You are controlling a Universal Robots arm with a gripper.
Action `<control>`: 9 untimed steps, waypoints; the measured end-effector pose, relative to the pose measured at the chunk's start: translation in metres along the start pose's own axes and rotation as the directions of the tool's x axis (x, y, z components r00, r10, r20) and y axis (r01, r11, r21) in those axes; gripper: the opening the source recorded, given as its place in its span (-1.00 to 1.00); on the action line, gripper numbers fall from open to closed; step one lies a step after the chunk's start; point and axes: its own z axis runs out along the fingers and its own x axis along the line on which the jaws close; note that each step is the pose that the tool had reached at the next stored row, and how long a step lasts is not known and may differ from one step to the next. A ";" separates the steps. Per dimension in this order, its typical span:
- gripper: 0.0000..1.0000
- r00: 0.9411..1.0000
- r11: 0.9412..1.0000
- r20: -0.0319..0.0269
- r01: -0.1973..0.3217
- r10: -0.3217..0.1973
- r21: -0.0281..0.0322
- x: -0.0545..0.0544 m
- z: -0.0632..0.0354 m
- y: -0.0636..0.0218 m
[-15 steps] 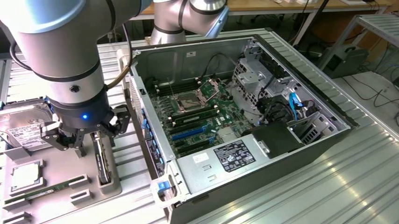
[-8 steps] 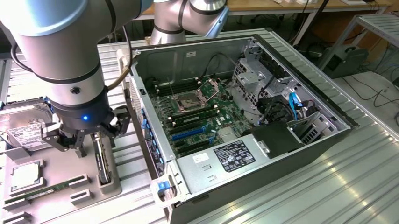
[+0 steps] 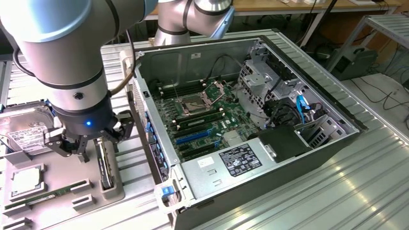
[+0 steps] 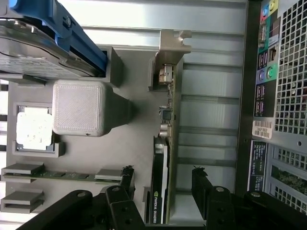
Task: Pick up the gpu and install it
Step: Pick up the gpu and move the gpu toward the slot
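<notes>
Exterior view: your tool (image 3: 83,152) hangs wide astride the gpu (image 3: 106,167); computer case (image 3: 167,158) wall at 3 o'clock, bare ribbed table (image 3: 357,191) at 4.

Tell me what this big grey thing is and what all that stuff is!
The big grey and blue tube is a robot arm. One picture comes from a camera nearby; the other from a camera on the arm's wrist, looking past its black claw. Beside the arm lies an open black computer case with a green circuit board inside. On the grey tray sit parts: a silver hard drive with a white label, a long thin green memory stick, and the gpu, a green card with a black cooler block, standing on edge. The claw is open, one finger each side of that card, holding nothing.
</notes>
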 end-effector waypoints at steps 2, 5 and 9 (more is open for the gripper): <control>0.20 1.000 1.000 0.000 0.000 0.000 0.000 0.000 0.0013 -0.0001; 0.20 1.000 1.000 0.000 0.000 0.000 0.000 0.000 0.0030 -0.0002; 0.20 1.000 1.000 0.000 0.000 0.000 0.000 0.000 0.0053 -0.0003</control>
